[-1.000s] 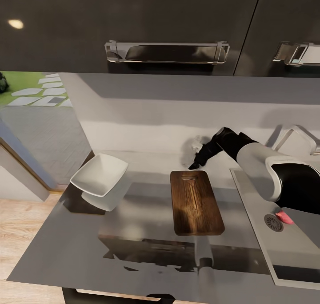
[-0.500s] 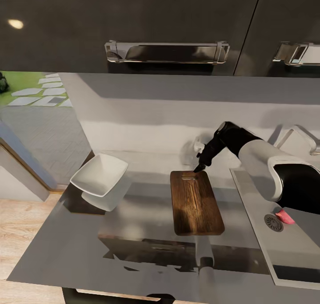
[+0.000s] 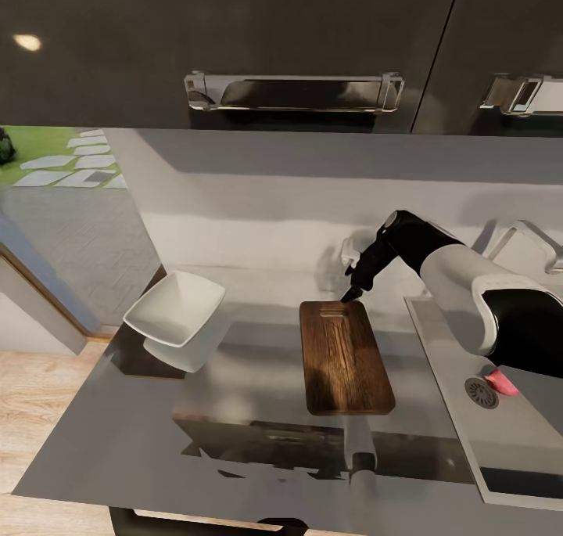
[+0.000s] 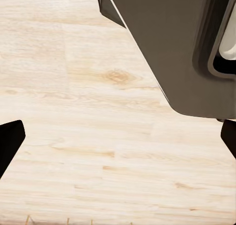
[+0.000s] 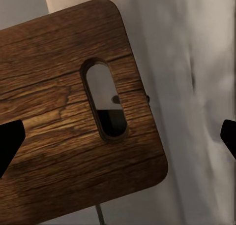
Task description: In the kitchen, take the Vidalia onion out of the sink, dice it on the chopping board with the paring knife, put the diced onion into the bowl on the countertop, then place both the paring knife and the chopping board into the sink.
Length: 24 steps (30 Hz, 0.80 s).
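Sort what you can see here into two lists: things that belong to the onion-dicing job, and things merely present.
Belonging to the job:
- chopping board
- bowl
- Vidalia onion
- sink
- countertop
- right gripper, jaws open above the board's handle end

Merely present:
- wall cabinet handle
- wooden floor
- backsplash

Right gripper (image 3: pixel 351 293) above chopping board (image 3: pixel 345 357) far end; bowl (image 3: pixel 175 307) left.
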Motion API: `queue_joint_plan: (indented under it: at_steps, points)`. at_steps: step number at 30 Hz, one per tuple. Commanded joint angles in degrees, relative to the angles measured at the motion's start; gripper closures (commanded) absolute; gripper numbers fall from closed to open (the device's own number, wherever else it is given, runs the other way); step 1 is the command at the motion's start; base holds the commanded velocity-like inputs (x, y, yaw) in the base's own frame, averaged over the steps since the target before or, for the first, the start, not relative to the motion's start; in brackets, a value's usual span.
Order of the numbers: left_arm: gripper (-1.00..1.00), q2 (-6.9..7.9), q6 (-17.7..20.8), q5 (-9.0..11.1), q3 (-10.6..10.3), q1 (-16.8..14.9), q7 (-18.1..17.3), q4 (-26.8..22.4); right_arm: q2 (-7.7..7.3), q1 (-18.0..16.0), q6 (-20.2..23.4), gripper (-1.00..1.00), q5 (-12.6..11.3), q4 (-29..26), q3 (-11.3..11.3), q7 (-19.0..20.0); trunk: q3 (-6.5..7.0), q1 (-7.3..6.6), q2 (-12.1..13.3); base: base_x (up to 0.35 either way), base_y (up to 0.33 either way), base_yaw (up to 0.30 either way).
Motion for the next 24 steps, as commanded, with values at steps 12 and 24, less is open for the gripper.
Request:
queue_joint_plan:
  at_steps: [12,24]
  points:
    - [-1.0,0.02,-0.4,0.0,0.0,0.0,0.1,0.2,0.03,0.0,0.7,-1.0,-0.2,-0.5,0.5,0.2,-0.62,0.03,-0.1,0.0,0.0,0.0]
    - [-1.0,0.0,-0.4,0.0,0.1,0.0,0.1,0.1,-0.03,0.0,0.7,-1.0,-0.2,-0.5,0.5,-0.1,-1.68,0.03,-0.1,0.0,0.0,0.0]
